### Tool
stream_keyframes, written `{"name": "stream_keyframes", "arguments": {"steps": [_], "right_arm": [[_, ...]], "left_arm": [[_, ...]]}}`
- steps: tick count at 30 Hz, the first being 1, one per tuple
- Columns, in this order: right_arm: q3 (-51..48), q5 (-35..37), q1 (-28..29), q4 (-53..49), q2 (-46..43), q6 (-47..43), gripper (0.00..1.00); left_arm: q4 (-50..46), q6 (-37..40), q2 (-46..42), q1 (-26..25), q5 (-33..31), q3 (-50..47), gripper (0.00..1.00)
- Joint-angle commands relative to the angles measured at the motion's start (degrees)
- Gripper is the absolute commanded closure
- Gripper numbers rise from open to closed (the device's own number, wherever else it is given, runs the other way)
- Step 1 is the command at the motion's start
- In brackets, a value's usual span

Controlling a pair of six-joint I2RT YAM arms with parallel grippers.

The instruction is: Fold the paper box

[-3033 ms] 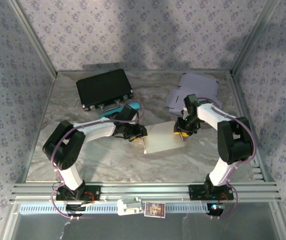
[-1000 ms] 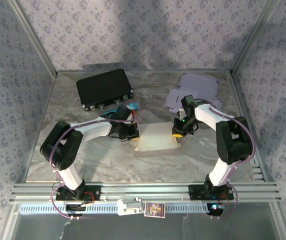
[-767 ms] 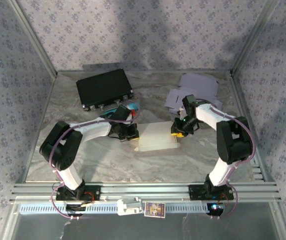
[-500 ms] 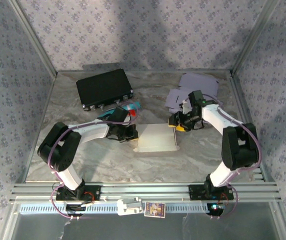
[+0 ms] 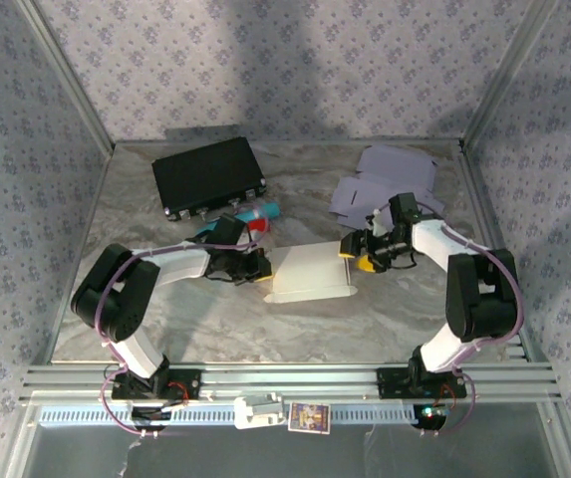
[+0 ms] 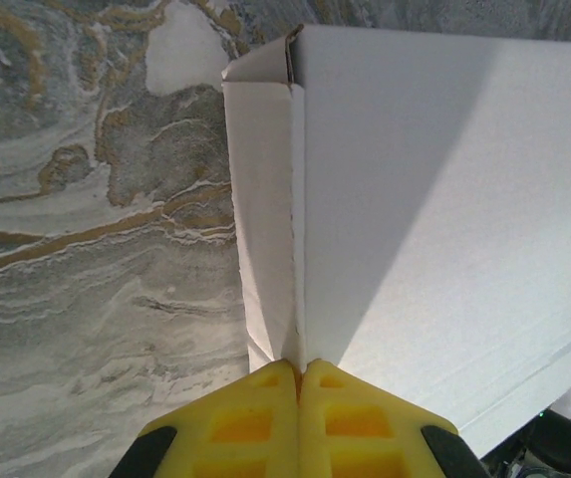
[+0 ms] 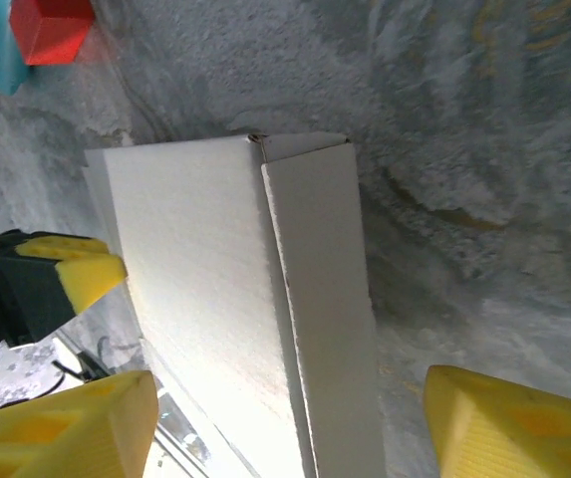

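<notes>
The paper box sits mid-table, partly folded. It's a white shell w/ a sloping top panel, lying btwn the two arms on the marbled table.

The left gripper is at the box's left end. In the left wrist view its yellow pads are pressed tight together, no gap, and the left gripper is pinching the box right where the narrow side flap meets the big panel. The crease runs straight into the seam btwn the pads.

The right gripper is at the opp. end, jaws spread wide. From its own wrist cam the right gripper straddles the box, one yellow finger at each lower corner of the view. Nothing is clamped, and neither pad looks to be touching the card. The left gripper's pad pokes in at that view's left edge.

Elsewhere:
- a black case far left
- flat lilac sheets far right, just behind the right arm
- a red block beside a teal piece, behind the left arm
</notes>
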Motion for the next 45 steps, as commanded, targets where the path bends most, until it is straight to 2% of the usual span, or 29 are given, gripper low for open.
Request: {"name": "stream_keyframes", "arguments": {"steps": [1,7,12,18,25,33,39,42,44,45], "right_arm": [[-1.31,-3.58,1.16,4.12,0.32,2.15,0.27],[-2.58,-5.29,3.34,6.27,0.84,3.55,0.27],[-3.11,-8.76,5.43,11.66,0.7,8.3,0.28],[-2.72,-9.9,8.71,17.09,2.55,13.84,0.36],[-2.65,-10.93,9.04,21.42,2.4,21.53,0.44],[-0.68,-12.34,8.23,19.98,4.81,30.4,0.59],[0.1,-13.23,6.92,20.87,4.13,36.18,0.6],[0.75,-14.39,6.02,19.95,4.7,41.04,0.63],[1.45,-14.87,5.58,18.02,4.9,43.83,0.65],[1.78,-15.08,5.48,17.41,4.87,45.0,0.65]], "left_arm": [[-2.75,0.73,0.62,1.53,-1.63,-2.56,1.0],[-1.98,0.64,1.55,2.2,-1.31,-2.7,1.0],[-1.61,0.55,2.45,2.19,-0.94,-2.32,1.0],[-0.76,-0.18,2.74,2.6,-0.82,-2.19,1.0],[-0.63,-1.79,0.17,3.05,-0.92,-1.44,1.0],[-2.62,-2.85,-4.71,3.26,-3.82,1.35,0.85],[-3.19,-6.2,-9.4,3.99,-8.58,2.52,0.74],[-1.57,-13.9,-12.35,5.33,-12.4,-0.02,0.62],[0.63,-23.02,-13.68,6.41,-13.7,-3.32,0.53],[1.57,-27.18,-14.15,6.52,-14.23,-4.64,0.52]]}}
